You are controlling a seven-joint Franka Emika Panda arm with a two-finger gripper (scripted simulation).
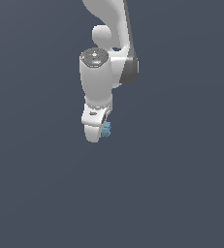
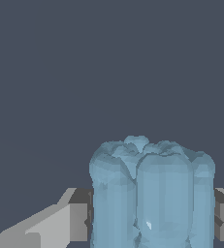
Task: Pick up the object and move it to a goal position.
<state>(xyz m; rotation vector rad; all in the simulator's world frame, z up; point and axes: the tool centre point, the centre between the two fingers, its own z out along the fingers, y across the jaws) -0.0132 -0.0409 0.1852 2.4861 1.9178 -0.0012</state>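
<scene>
Item: light-blue block (image 2: 152, 193), clamped between my pincer (image 1: 104, 130) fingers (image 2: 74, 215), held off the ground. Step: carrying, I judge. Next: steady travel to goal, not visible here.

Spreading across the whole exterior view, from its left side to its right: a plain, matte, dark slate-blue backdrop (image 1: 181, 193), showing one even tone and lying behind everything else in the picture. Filling most of the wrist view as well, in the same flat slate-blue (image 2: 108, 58), reaching out to the picture's borders. Giving too little to tell whether floor, wall or open space, being equally smooth and featureless in both views.
</scene>
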